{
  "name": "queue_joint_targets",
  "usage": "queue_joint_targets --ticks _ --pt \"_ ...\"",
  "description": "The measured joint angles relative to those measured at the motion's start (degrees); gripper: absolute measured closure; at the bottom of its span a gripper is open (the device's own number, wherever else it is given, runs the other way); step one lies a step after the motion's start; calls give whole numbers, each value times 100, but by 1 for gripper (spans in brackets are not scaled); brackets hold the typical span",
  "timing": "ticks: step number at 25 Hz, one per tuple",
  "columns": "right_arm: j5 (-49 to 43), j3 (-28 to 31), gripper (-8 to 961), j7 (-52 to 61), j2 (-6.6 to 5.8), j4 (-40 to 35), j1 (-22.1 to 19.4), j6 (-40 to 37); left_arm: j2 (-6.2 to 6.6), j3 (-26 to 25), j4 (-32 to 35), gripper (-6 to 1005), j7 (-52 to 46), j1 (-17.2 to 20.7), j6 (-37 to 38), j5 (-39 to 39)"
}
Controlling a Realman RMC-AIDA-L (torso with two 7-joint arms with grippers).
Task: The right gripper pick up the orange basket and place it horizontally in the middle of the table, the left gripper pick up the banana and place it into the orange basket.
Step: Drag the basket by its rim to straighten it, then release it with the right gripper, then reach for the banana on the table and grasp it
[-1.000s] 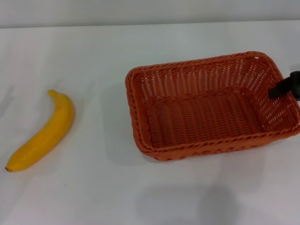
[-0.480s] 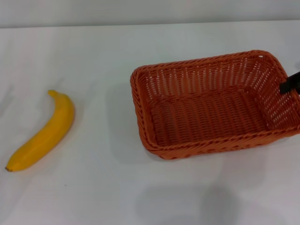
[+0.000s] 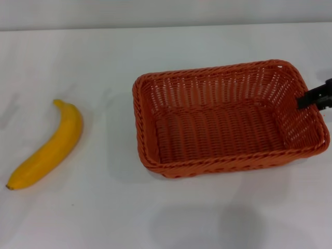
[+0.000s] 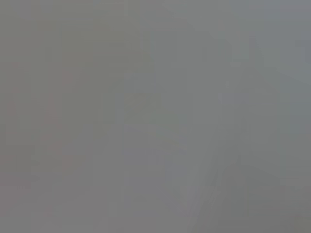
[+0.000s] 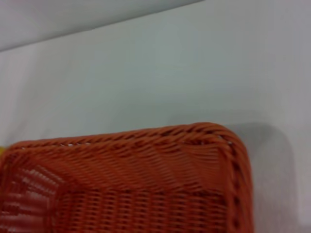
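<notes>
A white counter (image 3: 104, 67) holds two things. The orange basket (image 3: 228, 116), a rectangular woven wicker basket with a braided rim and openwork sides, rests with its long side running across the counter. It is empty; its woven floor is bare.

The banana (image 3: 47, 148) lies flat on the counter, well apart from the basket, off the basket's left short end. It is yellow-orange and curved, with its small dark tip at the end nearer the robot.

The right claw (image 3: 314, 96) shows only as thin black fingers at the basket's right short end, at the rim. The fingers meet the rim there, but I cannot tell how far they are open or whether they grip the wicker.

The right wrist view looks down on one rounded corner of the orange basket (image 5: 146, 189), with bare white counter (image 5: 146, 73) beyond it.

The left claw is not in sight anywhere; the left wrist view gives only a featureless grey field.
</notes>
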Motion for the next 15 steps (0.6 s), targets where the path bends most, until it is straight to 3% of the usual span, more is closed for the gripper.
queue_joint_targets --ticks 2,9,15 --pt "-32 -1 497 -13 -56 2 0 -17 -9 0 0 182 -4 25 -46 1" --pt "-13 178 231 -335 -307 10 -49 -209 -15 -17 -70 182 -343 96 -130 65" --pt "280 1056 126 -1297 -293 -176 -145 -238 -29 -24 -1225 182 -1982 393 -137 867"
